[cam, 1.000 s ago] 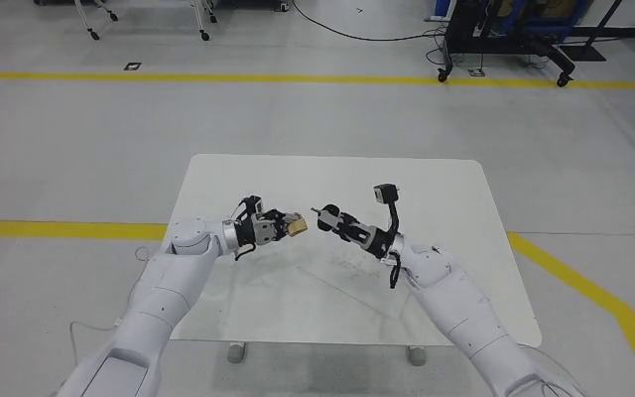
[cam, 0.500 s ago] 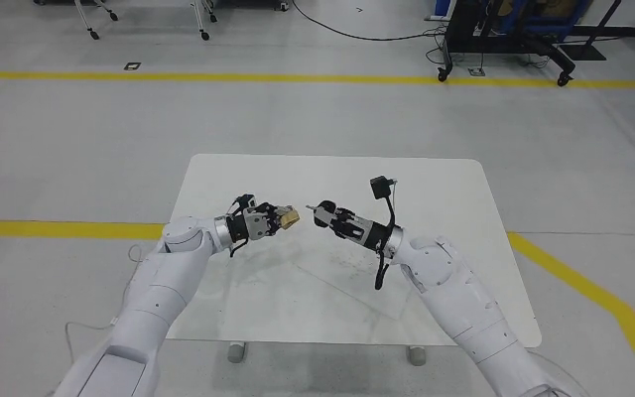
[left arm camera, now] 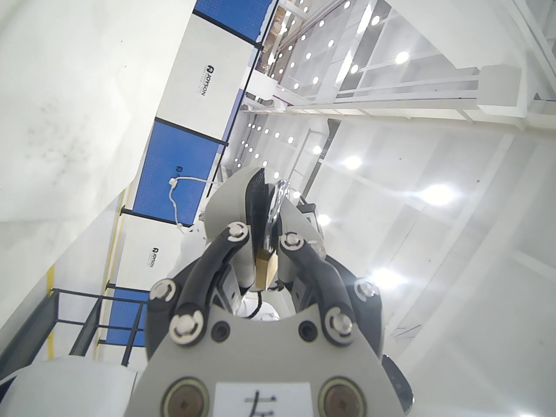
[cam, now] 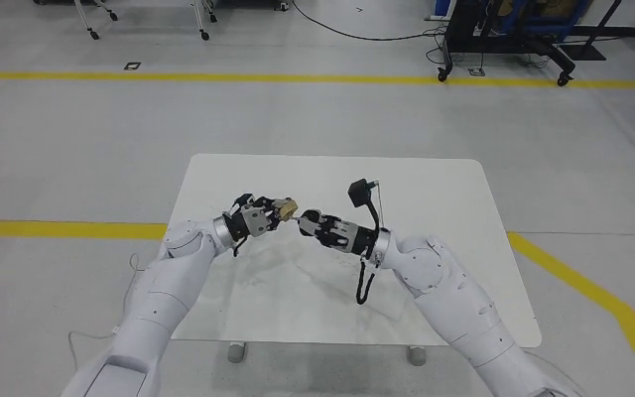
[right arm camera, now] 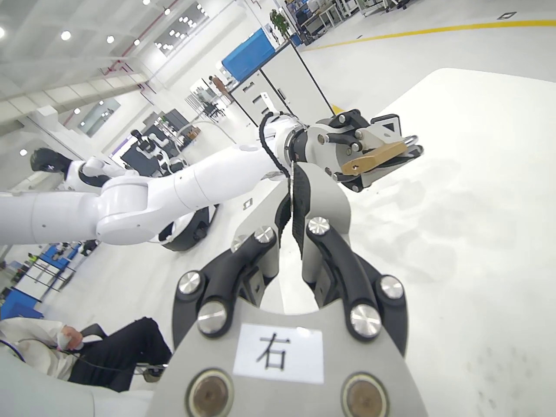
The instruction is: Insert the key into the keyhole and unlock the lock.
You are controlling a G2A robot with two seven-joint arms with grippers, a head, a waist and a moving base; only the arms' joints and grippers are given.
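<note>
The brass lock is off the bench, held in the air above its middle and pinched across its flat sides by the left pincer. Its silver shackle lies between the pads and its brass body points out toward the other arm. Just beside it, nose to nose in the top view, is the right pincer. Its fingers are pressed together, on the key, whose thin silver blade shows in the top view, sticking out from their tips toward the lock. From the right wrist view, the lock's free end sits just past the tips of the closed fingers and a little off their line rather than dead ahead. As for progress, the pickup work looks done: both pieces are in hand, lifted, and brought face to face. I judge that the insertion itself is not yet made, since a small gap separates the two pincers in the top view and the lock's end face is bare. What is left is the fine part: lining the key up with the keyhole, pushing it home, turning it, and getting the shackle to release. The left arm will need to hold the lock rigid throughout.
</note>
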